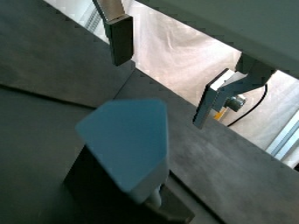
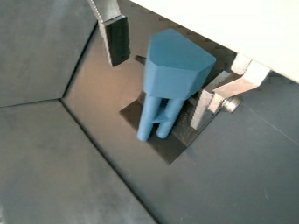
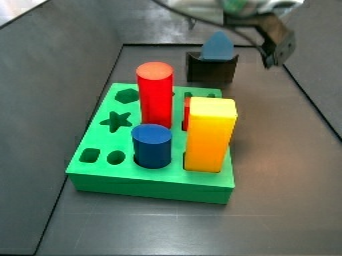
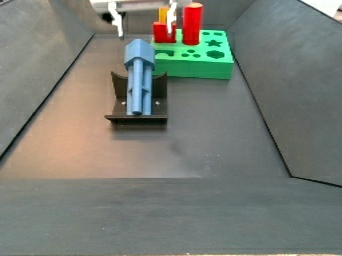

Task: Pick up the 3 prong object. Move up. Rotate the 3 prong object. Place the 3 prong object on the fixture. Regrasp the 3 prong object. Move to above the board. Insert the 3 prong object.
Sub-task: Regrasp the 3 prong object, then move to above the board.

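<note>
1. Small steel-blue plastic 3 prong object (image 2: 167, 77): resting on the fixture, prongs down in a wrist view, propped so it can be taken afresh.
2. Dark grey-black notched fixture (image 4: 136, 106): set on the dark surface (image 4: 201, 140), near the board, cradling item 1.
3. End effector (image 2: 170, 79): poised over item 1, silver fingers (image 2: 114, 37) spread to either side and not touching it (judged ready for the regrasp).
4. Bright green square board (image 3: 107, 150): carrying red cylinder (image 3: 156, 93), yellow block (image 3: 209, 132) and dark-blue cylinder (image 3: 151, 146); insertion not yet done.
</note>
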